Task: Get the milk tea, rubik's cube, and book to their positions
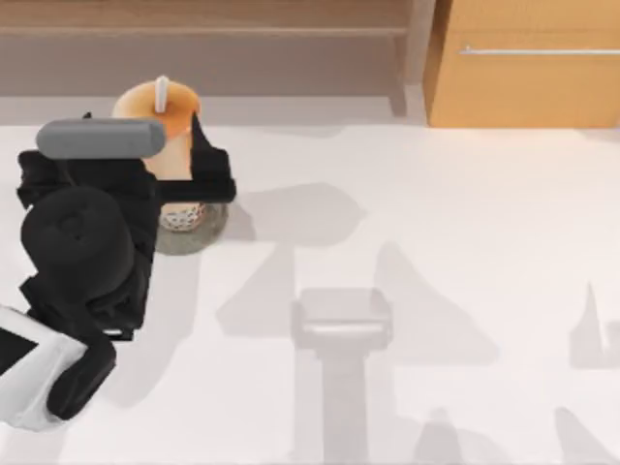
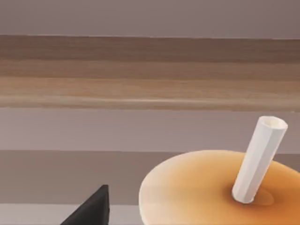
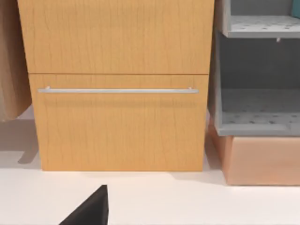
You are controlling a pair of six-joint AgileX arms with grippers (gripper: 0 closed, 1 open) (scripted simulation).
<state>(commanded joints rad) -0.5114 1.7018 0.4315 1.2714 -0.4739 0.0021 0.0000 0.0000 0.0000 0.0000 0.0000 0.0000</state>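
The table (image 1: pixel 436 242) is seen from overhead in the top view, its far edge and a wooden cabinet (image 1: pixel 523 68) included. The left wrist view is held close above the milk tea (image 2: pixel 220 187) lid — level, toward the back wall — and that cup is shared with the top view. The right wrist view is aimed low across the table at the cabinet front (image 3: pixel 117 89) — also shared.

A white table (image 1: pixel 436 242) is seen — behind it, at the right, an orange-wood cabinet (image 3: pixel 117 84) with a silver handle bar (image 3: pixel 117 90), flanked by grey shelving (image 3: pixel 258 70).
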